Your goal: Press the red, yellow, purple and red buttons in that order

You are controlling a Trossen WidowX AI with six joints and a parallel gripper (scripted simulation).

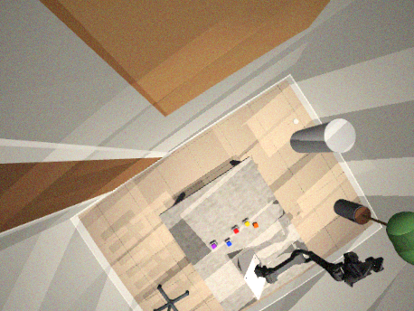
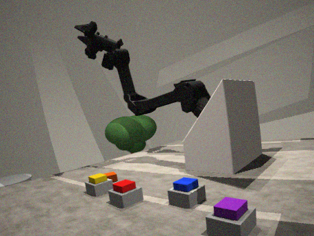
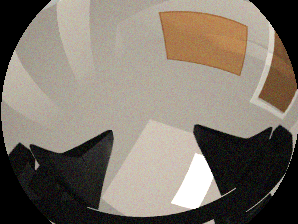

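Five buttons on grey bases stand on the grey table [image 1: 217, 199] [image 2: 41, 206]. The red button [image 1: 236, 230] [image 2: 124, 186] is next to the yellow button [image 1: 247, 222] [image 2: 97, 178]. The purple button [image 1: 213, 246] [image 2: 230, 208] stands at the other end of the row. My gripper [image 1: 377, 263] [image 2: 79, 33] [image 3: 154, 132] is open and empty. It is raised high and points away from the table, far from all the buttons. The wrist view shows only walls and ceiling between the fingers.
An orange button [image 1: 255, 224] [image 2: 111, 176] sits behind the yellow one, and a blue button [image 1: 229, 243] [image 2: 185, 184] stands between red and purple. A white wedge [image 1: 253, 273] [image 2: 223, 130] stands by the arm's base. A green bush [image 1: 402, 237] [image 2: 130, 133] is beyond the table.
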